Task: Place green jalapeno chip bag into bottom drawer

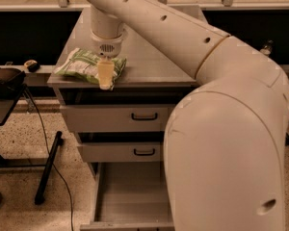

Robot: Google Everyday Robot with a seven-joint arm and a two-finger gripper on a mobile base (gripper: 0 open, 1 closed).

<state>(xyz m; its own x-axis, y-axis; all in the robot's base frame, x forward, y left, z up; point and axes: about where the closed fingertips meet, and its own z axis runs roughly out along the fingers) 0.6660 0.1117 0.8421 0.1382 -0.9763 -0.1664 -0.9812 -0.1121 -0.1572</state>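
Note:
The green jalapeno chip bag (pixel 86 65) lies flat on the front left corner of the grey cabinet top (pixel 149 57). My gripper (pixel 104 82) hangs straight down from the white arm over the right end of the bag, its pale fingers in front of the bag's edge. The bottom drawer (pixel 130 196) is pulled open below, and the part of its grey tray that shows is bare. The arm's big white body hides the drawer's right side.
Two shut grey drawers with black handles (pixel 144 116) (pixel 144 152) sit above the open one. A black stand with a cable (pixel 45 170) and a dark device (pixel 5 81) are at the left. The floor is speckled.

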